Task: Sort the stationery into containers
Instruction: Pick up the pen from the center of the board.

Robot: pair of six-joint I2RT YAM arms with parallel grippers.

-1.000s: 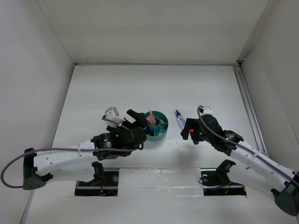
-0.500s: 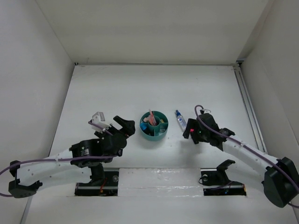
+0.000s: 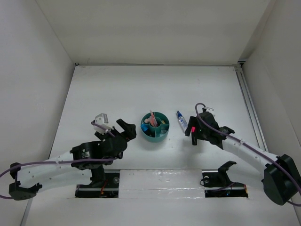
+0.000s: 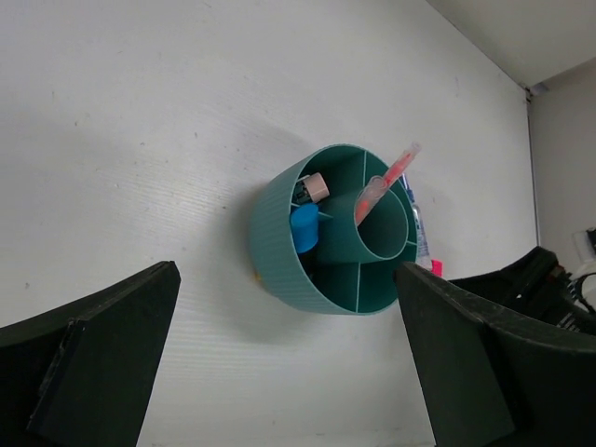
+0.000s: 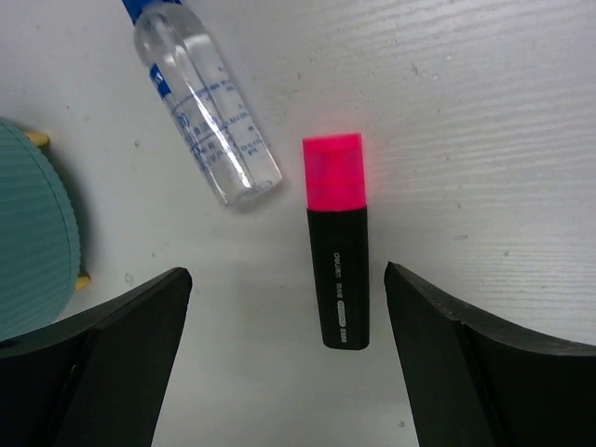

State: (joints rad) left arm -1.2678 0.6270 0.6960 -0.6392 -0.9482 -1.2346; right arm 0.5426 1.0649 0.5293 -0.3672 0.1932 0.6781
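Note:
The round teal organizer [image 3: 162, 134] stands mid-table. In the left wrist view its wall [image 4: 275, 251] faces me. Pinkish pencils [image 4: 386, 177] lean in the central cup. A blue-capped marker [image 4: 304, 228] and a pinkish-capped item [image 4: 317, 186] stand in an outer compartment. My left gripper [image 3: 127, 128] is open and empty, just left of the organizer. A pink-capped black marker [image 5: 337, 251] lies on the table between the open jaws of my right gripper [image 5: 287, 307]. The clear blue-capped bottle [image 5: 205, 121] lies just beyond the marker and also shows from above [image 3: 181, 121].
The organizer's ribbed wall [image 5: 33, 242] is at the left edge of the right wrist view, with small tan bits at its base. White walls enclose the table on the left, back and right. A rail [image 3: 249, 108] runs along the right side.
My left gripper has pulled back from the organizer, to the left and toward the near edge. My right gripper has shifted slightly over the pink-capped marker.

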